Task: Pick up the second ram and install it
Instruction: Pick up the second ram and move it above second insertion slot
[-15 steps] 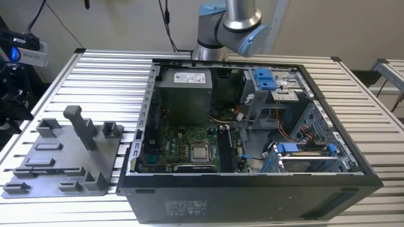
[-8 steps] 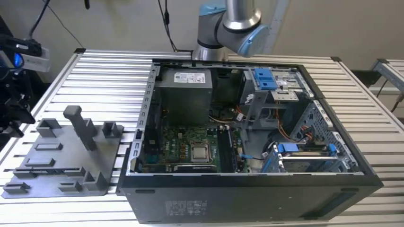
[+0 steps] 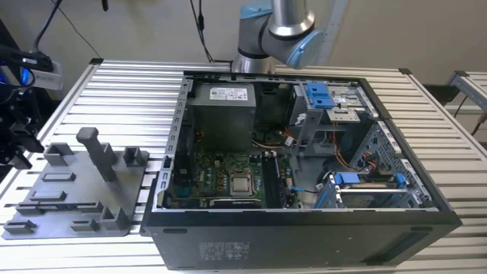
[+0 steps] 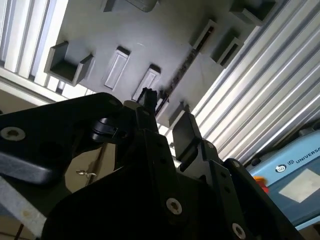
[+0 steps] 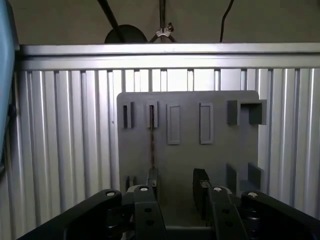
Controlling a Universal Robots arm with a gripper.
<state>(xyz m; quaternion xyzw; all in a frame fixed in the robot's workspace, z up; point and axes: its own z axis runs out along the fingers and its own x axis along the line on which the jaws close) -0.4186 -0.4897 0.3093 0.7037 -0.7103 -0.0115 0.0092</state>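
The second ram [image 5: 152, 142] stands on edge in a slot of the grey fixture plate [image 5: 220, 160], showing as a thin dark line in both wrist views [image 4: 181, 71]. My gripper [image 5: 176, 182] hangs over the near end of the plate, open, with nothing between its black fingers [image 5: 200, 186]. One finger lines up with the near end of the stick, the other stands off to its side. In the second wrist view the gripper [image 4: 167, 111] sits close by the stick's near end. The fixture plate [image 3: 76, 197] lies at the exterior view's left.
An open computer case [image 3: 304, 171] fills the middle of the ribbed metal table [image 3: 129, 91], its motherboard [image 3: 228, 177] exposed. Upright posts [image 3: 97, 151] rise from the fixture plate. The arm's base [image 3: 274, 28] stands behind the case. Black equipment [image 3: 15, 142] sits at the table's left edge.
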